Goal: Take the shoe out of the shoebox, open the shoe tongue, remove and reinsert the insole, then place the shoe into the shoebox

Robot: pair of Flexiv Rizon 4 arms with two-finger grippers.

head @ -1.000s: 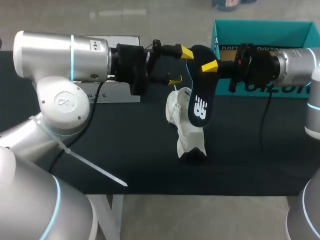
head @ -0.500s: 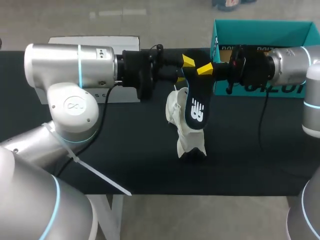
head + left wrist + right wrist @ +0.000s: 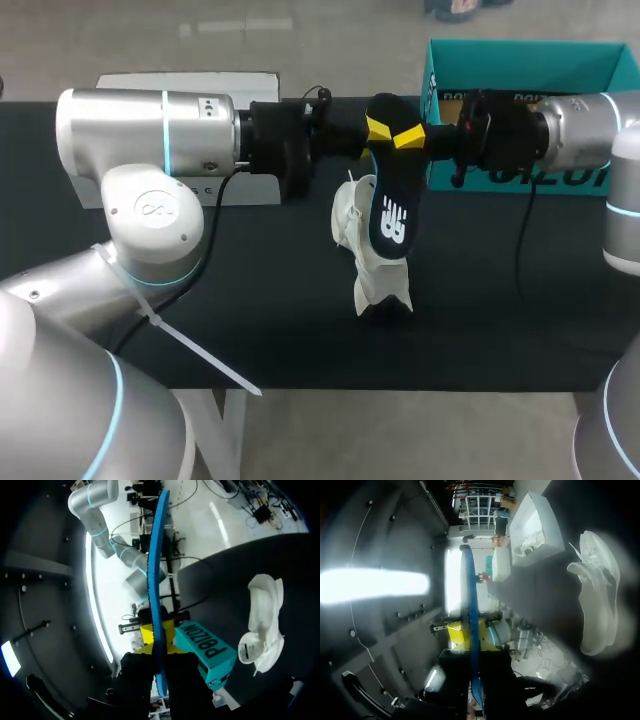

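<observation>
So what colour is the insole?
The insole is black with a white logo, clearest in the head view.

My black table point(image 3: 250, 300) carries the white shoe point(image 3: 375, 275) (lying mid-table), the teal shoebox point(image 3: 520, 62) and a white box point(image 3: 200, 82).

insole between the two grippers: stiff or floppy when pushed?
Probably fairly stiff: the insole, pinched only at its upper end by the left gripper and right gripper, hangs straight without drooping. Edge-on in the left wrist view it looks thin, so likely light and apt to flex under a firm push.
</observation>
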